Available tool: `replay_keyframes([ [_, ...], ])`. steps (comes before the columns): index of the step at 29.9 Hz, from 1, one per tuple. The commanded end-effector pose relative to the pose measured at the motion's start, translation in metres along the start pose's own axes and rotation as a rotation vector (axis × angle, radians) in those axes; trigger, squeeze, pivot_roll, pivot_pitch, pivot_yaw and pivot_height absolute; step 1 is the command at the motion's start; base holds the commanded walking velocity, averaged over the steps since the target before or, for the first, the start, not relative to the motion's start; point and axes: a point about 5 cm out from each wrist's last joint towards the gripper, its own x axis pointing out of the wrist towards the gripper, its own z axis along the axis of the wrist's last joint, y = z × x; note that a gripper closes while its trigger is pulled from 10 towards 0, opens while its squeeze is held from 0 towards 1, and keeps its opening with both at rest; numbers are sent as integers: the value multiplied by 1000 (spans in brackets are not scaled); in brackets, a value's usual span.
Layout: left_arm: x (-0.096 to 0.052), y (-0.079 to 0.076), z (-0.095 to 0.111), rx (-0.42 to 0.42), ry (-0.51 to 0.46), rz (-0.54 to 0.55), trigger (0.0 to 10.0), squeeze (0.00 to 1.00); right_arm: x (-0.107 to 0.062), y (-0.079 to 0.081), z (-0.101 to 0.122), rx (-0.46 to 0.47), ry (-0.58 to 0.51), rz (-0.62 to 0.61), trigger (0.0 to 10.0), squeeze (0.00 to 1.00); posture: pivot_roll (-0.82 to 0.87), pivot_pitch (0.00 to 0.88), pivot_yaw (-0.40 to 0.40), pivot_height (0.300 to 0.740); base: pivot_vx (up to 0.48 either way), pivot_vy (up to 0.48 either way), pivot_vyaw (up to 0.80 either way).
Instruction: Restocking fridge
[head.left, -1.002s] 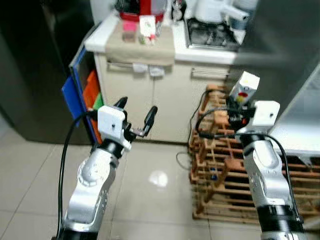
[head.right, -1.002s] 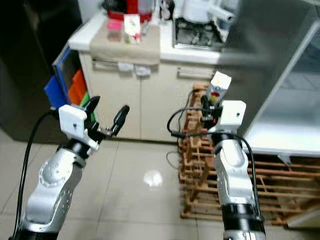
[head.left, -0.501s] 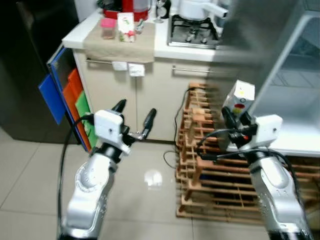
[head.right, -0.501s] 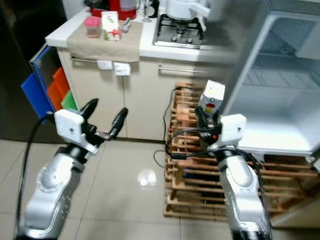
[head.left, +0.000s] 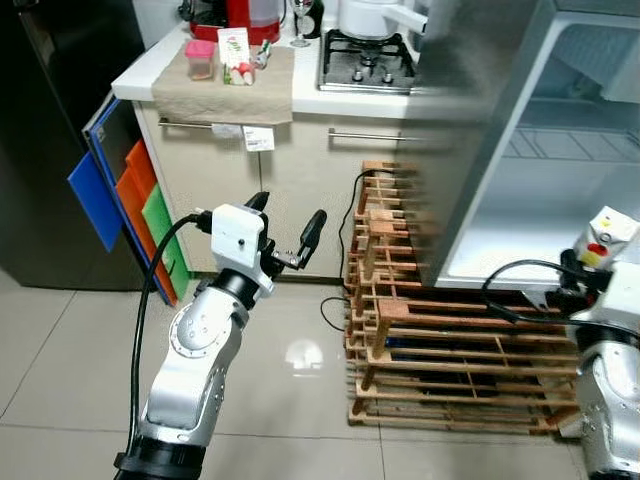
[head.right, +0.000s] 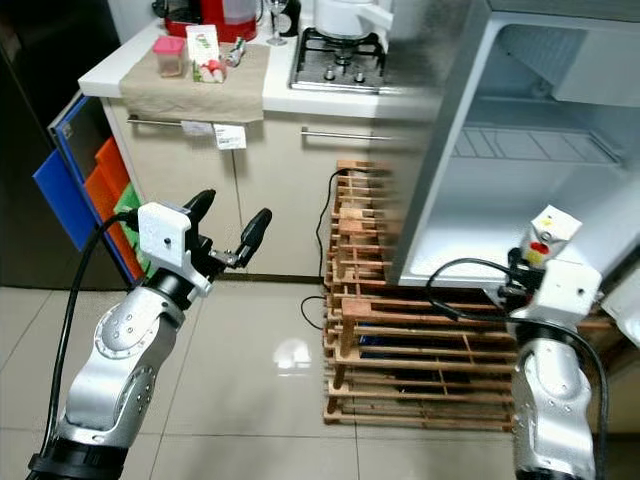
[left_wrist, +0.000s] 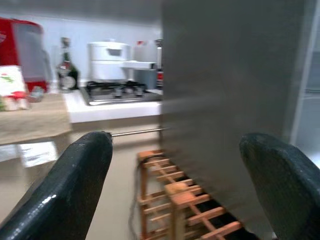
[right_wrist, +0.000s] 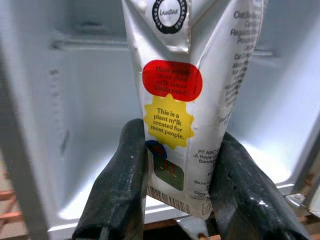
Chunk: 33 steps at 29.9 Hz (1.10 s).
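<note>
A white plant-milk carton with a red and a yellow label is clamped between my right gripper's two black fingers. In the eye views that carton sits at the far right, held in front of the open fridge, whose white inside and wire shelf are bare. My left gripper is raised at the left centre, open and holding nothing, pointing toward the fridge's grey side wall.
A wooden rack stands under and left of the fridge, with a black cable across it. Behind it, a cream counter carries a gas hob, a kettle, a red appliance and small cartons. Coloured boards lean at the left. Tiled floor lies ahead.
The view has swung right, bringing the open fridge into sight. My right gripper has carried the carton to the right, in front of the fridge. The left gripper stays open.
</note>
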Motion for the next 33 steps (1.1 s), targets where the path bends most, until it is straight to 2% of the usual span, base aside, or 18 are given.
replay_keyframes([
  [1, 3, -2, 0, -40, 4, -17, 10000, 0, 2, 7, 7, -17, -41, 24, 10000, 0, -96, 0, -12, 740, 0, 0, -731],
  [5, 1, -2, 2, -76, -8, -23, 10000, 0, 3, 15, 9, 0, -49, 35, 10000, 0, -96, 0, -12, 740, 0, 0, -728],
  [14, 3, -4, 6, -71, -34, -68, 10000, 0, 10, 24, 18, 31, -88, 17, 10000, 0, -93, 0, -17, 740, 0, 0, -730],
  [17, 5, -2, 3, -82, -26, -69, 10000, 0, 14, 33, 19, 69, -89, 16, 10000, 0, -84, 0, -20, 740, 0, 0, -731],
  [19, 7, 1, -3, -115, 0, -57, 10000, 0, 16, 49, 25, 86, -107, 60, 10000, 0, -78, 0, -21, 740, 0, 0, -731],
  [22, 8, 1, -6, -122, 16, -56, 10000, 0, 15, 55, 27, 81, -114, 85, 10000, 0, -70, 0, -25, 740, 0, 0, -731],
  [28, 9, -4, -2, -120, -10, -75, 10000, 0, 14, 52, 28, 67, -115, 84, 10000, 0, -74, 0, -24, 740, 0, 0, -731],
  [33, 8, -10, -2, -139, -13, -126, 10000, 0, 13, 48, 28, 60, -126, 63, 10000, 0, -80, 0, -14, 740, 0, -480, -731],
])
